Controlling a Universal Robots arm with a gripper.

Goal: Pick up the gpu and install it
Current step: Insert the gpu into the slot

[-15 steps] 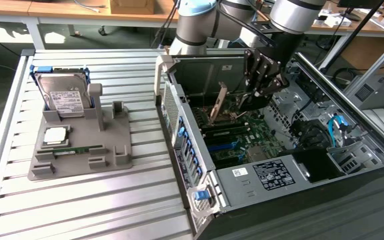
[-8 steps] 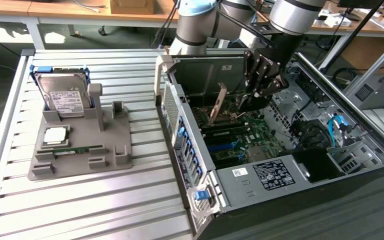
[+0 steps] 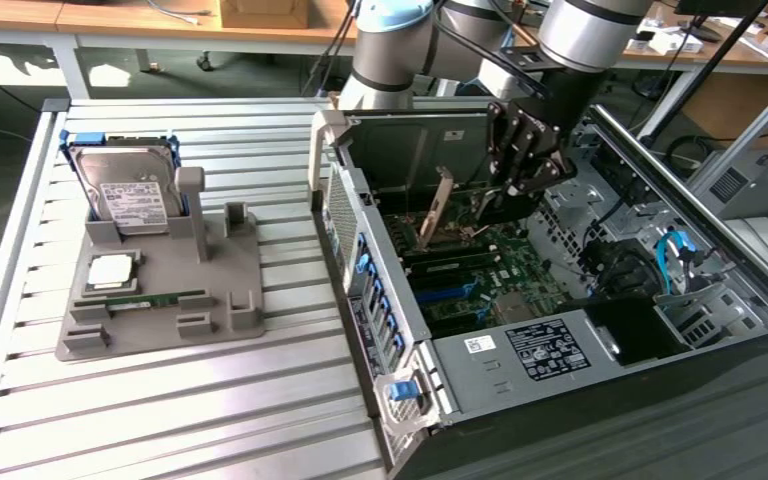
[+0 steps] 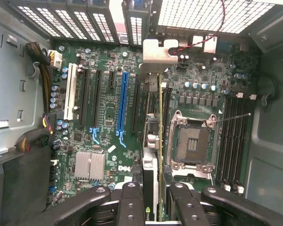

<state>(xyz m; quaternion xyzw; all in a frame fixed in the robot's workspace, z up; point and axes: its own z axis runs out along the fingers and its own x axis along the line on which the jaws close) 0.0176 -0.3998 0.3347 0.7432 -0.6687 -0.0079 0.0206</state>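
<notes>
My gripper (image 3: pixel 507 192) hangs inside the open computer case (image 3: pixel 491 370), shut on the gpu (image 3: pixel 432 222). The gpu is a thin brownish card that sits tilted above the motherboard (image 3: pixel 491 285). In the wrist view the gpu (image 4: pixel 159 122) appears edge-on, running from its silver end bracket (image 4: pixel 156 51) back between the two black fingers (image 4: pixel 132 203) of my gripper (image 4: pixel 154 209). It floats over the board between the black expansion slots and the CPU socket (image 4: pixel 191 141). The blue slot (image 4: pixel 121 106) lies a little to one side of the card's edge.
On the slatted table at the exterior view's left a grey fixture (image 3: pixel 224 290) carries a hard drive (image 3: pixel 127 190), a CPU (image 3: pixel 111 270) and a green RAM stick (image 3: pixel 155 299). Case walls, drive bays (image 3: pixel 684 300) and cables surround the board.
</notes>
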